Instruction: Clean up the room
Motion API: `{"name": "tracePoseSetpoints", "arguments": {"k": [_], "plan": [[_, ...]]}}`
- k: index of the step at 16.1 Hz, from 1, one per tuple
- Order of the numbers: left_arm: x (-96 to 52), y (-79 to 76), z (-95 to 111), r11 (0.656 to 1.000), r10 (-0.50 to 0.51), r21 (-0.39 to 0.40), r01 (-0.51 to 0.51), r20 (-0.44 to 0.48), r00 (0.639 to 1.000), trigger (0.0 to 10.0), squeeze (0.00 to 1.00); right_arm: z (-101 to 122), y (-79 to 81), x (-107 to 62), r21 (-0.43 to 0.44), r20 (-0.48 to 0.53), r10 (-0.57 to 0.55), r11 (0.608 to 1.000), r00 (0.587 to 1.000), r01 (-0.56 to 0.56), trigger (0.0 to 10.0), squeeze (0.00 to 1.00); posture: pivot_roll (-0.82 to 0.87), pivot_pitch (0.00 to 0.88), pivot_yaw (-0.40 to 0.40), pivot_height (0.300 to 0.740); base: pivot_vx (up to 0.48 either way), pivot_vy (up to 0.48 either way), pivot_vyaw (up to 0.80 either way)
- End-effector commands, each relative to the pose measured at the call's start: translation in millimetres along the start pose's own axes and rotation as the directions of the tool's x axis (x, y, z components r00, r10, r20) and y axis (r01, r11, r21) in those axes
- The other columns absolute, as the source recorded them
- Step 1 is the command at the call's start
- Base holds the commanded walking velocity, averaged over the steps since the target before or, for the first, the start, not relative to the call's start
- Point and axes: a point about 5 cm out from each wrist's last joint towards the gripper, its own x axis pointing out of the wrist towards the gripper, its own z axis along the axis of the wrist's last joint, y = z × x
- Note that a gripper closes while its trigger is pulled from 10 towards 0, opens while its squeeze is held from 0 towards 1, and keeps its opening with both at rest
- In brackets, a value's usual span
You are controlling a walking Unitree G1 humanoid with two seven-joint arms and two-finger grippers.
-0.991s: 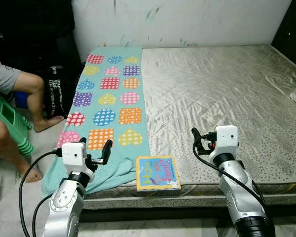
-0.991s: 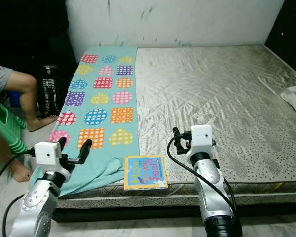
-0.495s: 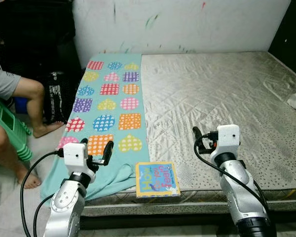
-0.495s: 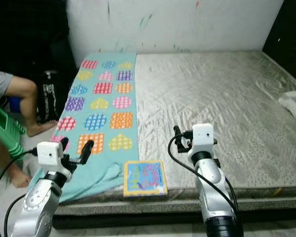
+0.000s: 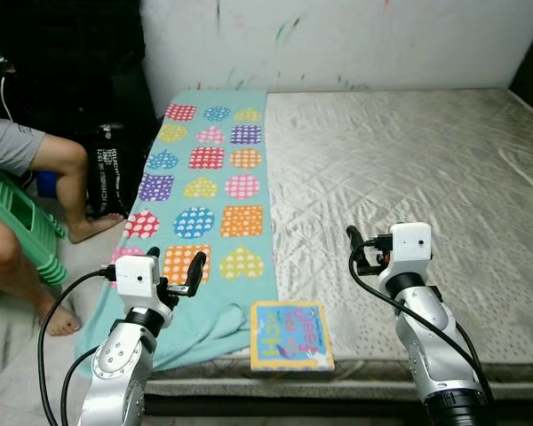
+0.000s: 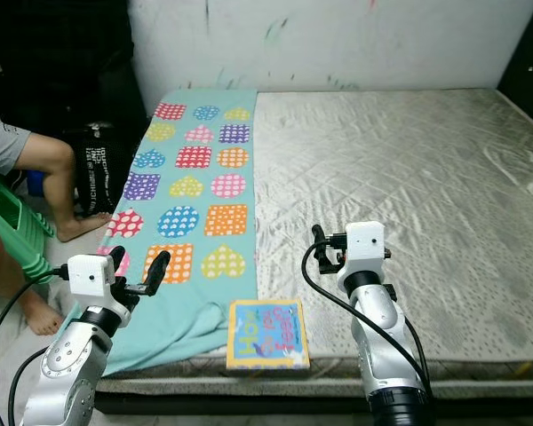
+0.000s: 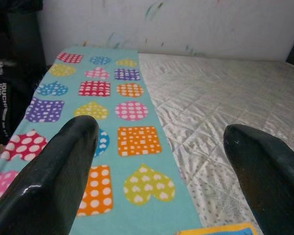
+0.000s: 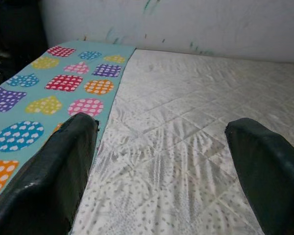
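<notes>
We stood at the foot of a bare grey mattress (image 5: 409,169), both arms raised before us. Our left gripper (image 5: 174,272) hovered over the near end of a teal blanket (image 5: 209,191) patterned with dotted hearts and squares, its fingers (image 7: 54,181) spread wide and holding nothing. Our right gripper (image 5: 355,248) hung above the quilted mattress surface, fingers (image 8: 49,171) likewise wide apart and empty. Between the two arms, a colourful children's book (image 5: 290,335) lay flat at the mattress's near edge, just beside the blanket's rumpled corner, touched by neither gripper. To our left, a seated person's bare leg (image 5: 67,191) showed beside a green plastic stool (image 5: 22,226) and a black bag (image 5: 111,177).
</notes>
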Motion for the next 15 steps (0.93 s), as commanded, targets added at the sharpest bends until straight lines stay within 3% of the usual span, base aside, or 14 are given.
{"name": "tracePoseSetpoints", "arguments": {"k": [1,8,9,11,12,15], "plan": [[0.8,2.1,0,1.0,0.003,0.012,-0.003,-0.005,1.0,10.0,0.0,2,-0.4,0.3,0.001,0.008,-0.004,1.0,1.0,0.004,10.0,0.0,0.0,0.0,0.047,0.74,0.255,0.0,0.0],[3.8,4.4,-4,0.999,0.049,0.021,-0.048,-0.045,0.998,10.0,0.0,1,-0.4,1.0,0.0,0.007,-0.007,1.0,1.0,0.007,10.0,0.0,0.01,0.0,0.047,0.74,0.0,0.0,0.0],[3.5,2.7,-8,0.999,0.033,-0.023,-0.035,-0.063,0.997,10.0,0.0,1,-0.2,1.2,0.001,0.007,-0.006,1.0,1.0,0.006,10.0,0.0,0.01,0.0,0.047,0.74,0.0,0.0,0.0],[2.0,0.5,-14,1.0,0.019,0.004,-0.018,-0.108,0.994,10.0,0.0,1,-0.3,1.4,0.001,0.007,-0.005,1.0,1.0,0.005,10.0,0.0,0.01,0.0,0.046,0.74,0.0,0.0,0.0],[1.6,1.1,-19,0.991,0.029,0.132,-0.01,-0.141,0.99,10.0,0.0,1,-0.1,1.5,0.002,0.007,-0.004,1.0,1.0,0.004,10.0,0.0,0.01,0.0,0.046,0.74,0.0,0.0,0.0],[2.6,1.6,-18,0.984,0.024,0.178,0.001,-0.136,0.99,10.0,0.0,2,0.5,1.8,0.002,0.008,-0.004,1.0,1.0,0.004,10.0,0.0,0.0,0.0,0.047,0.74,0.0,0.0,0.0]]}}
